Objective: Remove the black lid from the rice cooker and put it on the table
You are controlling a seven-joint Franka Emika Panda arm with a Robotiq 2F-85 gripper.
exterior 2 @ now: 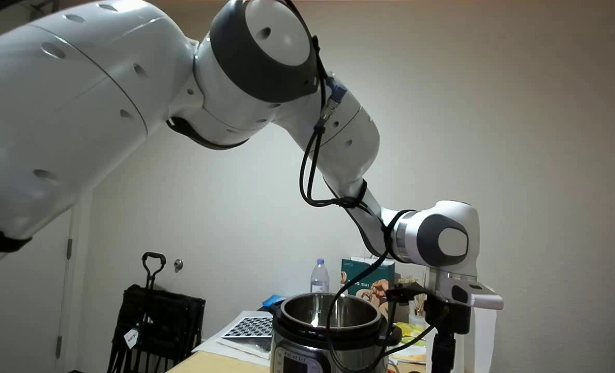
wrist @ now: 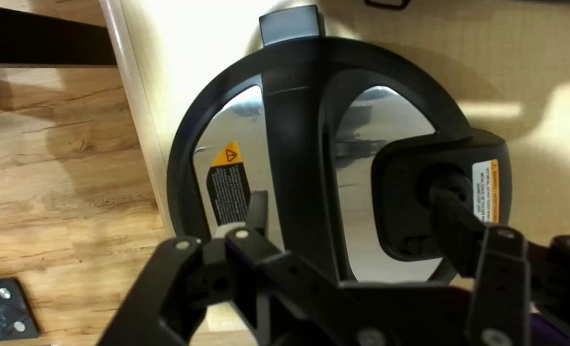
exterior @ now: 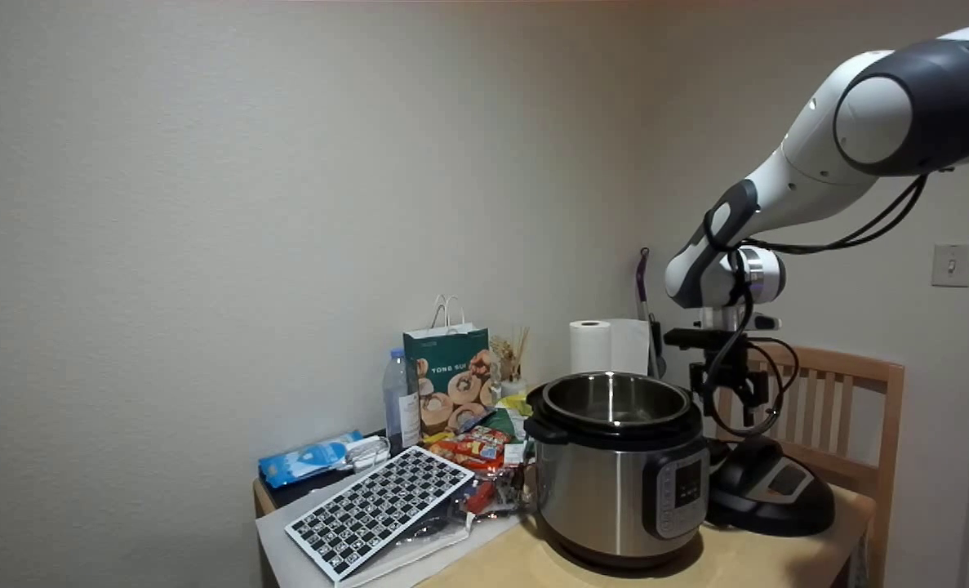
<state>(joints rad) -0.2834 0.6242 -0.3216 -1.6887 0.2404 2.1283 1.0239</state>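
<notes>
The black lid [exterior: 778, 498] lies on the tan table [exterior: 484, 572], beside the rice cooker [exterior: 594, 490]. The wrist view shows the lid [wrist: 292, 125] from above, with its raised handle bar and metal panels. The rice cooker stands upright with its top open, and its steel inside shows in both exterior views [exterior 2: 286, 331]. My gripper [exterior: 733, 408] is above the lid. In the wrist view its fingers [wrist: 352, 204] are wide apart, one on each side of the handle bar, holding nothing. The lid is out of view in an exterior view where the gripper [exterior 2: 443, 355] is partly cut off.
A checkered board [exterior: 382, 510], snack packets [exterior: 476, 449], a green paper bag [exterior: 451, 376] and a water bottle [exterior: 398, 396] crowd the table beyond the cooker. A paper towel roll [exterior: 590, 347] stands behind it. A wooden chair [exterior: 843, 408] is behind the lid, near the table's edge [wrist: 136, 96].
</notes>
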